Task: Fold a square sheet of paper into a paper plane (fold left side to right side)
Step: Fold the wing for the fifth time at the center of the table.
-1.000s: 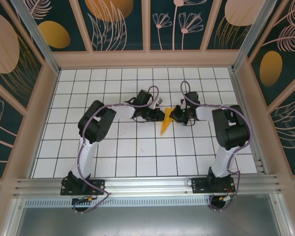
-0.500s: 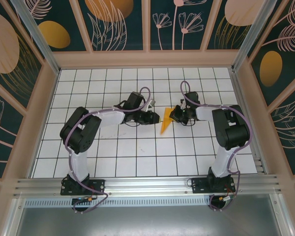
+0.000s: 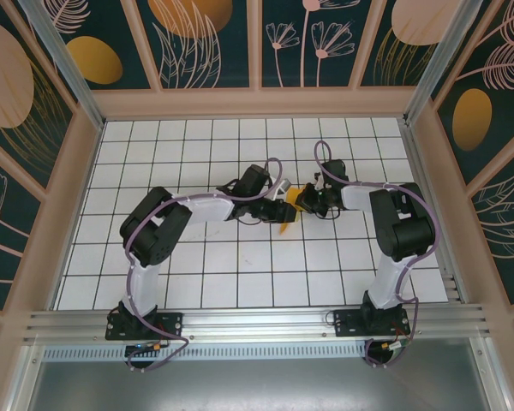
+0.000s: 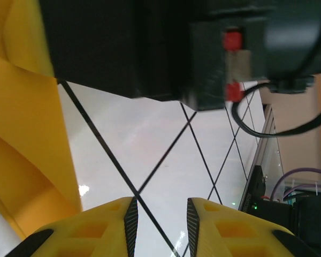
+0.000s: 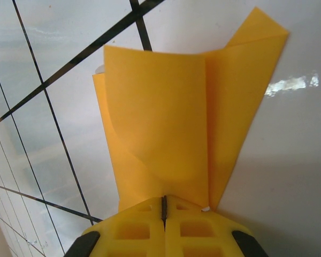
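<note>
Orange paper plane (image 3: 285, 224), top view: only a sliver of it shows on the white tiled surface (image 3: 240, 265), mid-field, between the two arms. Change noted: a second ago the slim dart lay exposed along its whole length. Half a second ago the left arm had drawn back to the left. Now the left end effector (image 3: 278, 211) has swung back in and sits over the dart's middle, hiding most of it. Right end effector (image 3: 307, 201) has not shifted; it sits at the dart's right edge. Reading: the left arm looks to be coming in for a press or a fresh grip, so the left-to-right fold seems under way, not finished.

Left wrist view: left end effector (image 4: 160, 214) partly open, with a narrow gap between the yellow fingers (image 4: 96, 235). Through the gap only bare tile and a black grid line, so nothing is held. Paper plane (image 4: 32, 134) stands as a folded wall just beside the nearer finger, outside the gap; contact cannot be told.

Right wrist view: right end effector (image 5: 163, 206) closed tight, pads meeting, pinching the lower edge of the paper plane (image 5: 160, 123). Paper fans away from the grip in two layers, one flap curled over the other, crease not yet flattened.
</note>
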